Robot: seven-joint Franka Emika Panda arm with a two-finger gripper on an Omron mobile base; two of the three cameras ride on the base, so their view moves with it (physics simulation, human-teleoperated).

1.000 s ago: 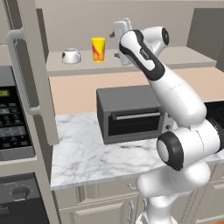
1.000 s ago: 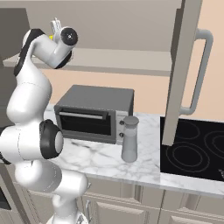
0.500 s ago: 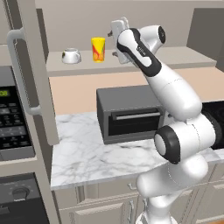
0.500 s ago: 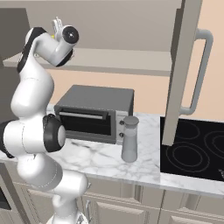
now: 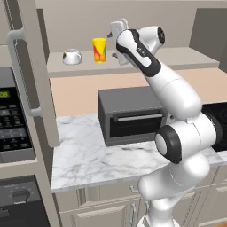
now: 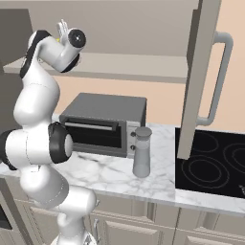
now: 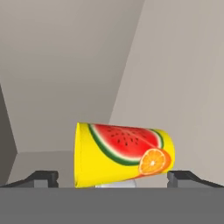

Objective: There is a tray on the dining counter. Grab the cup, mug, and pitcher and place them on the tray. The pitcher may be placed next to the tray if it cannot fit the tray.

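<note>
**Reaching for the watermelon cup on the high shelf**

Lining up on the cup [image 7: 124, 155] is the step you are in: the first of three pickups, with the tray and the dining counter out of frame. In the left base view the cup [image 5: 99, 50] stands upright on the shelf [image 5: 186, 57] above the toaster oven [image 5: 133, 117], the mug [image 5: 72, 56] well apart at its 9 o'clock. Your hand [image 5: 116, 41] sits just beside the cup at its 3 o'clock, released and spread to its widest, grasping nothing. The hand view is rolled, so the cup appears lying sideways, between the two fingertips [image 7: 41, 177], neither of which touches it. Your next move, by this reading, is a short push forward, then a close across its yellow wall. The pitcher [image 6: 142, 152] waits on the marble tabletop [image 6: 110, 174], at the oven's 4 o'clock in the right base view.
</note>
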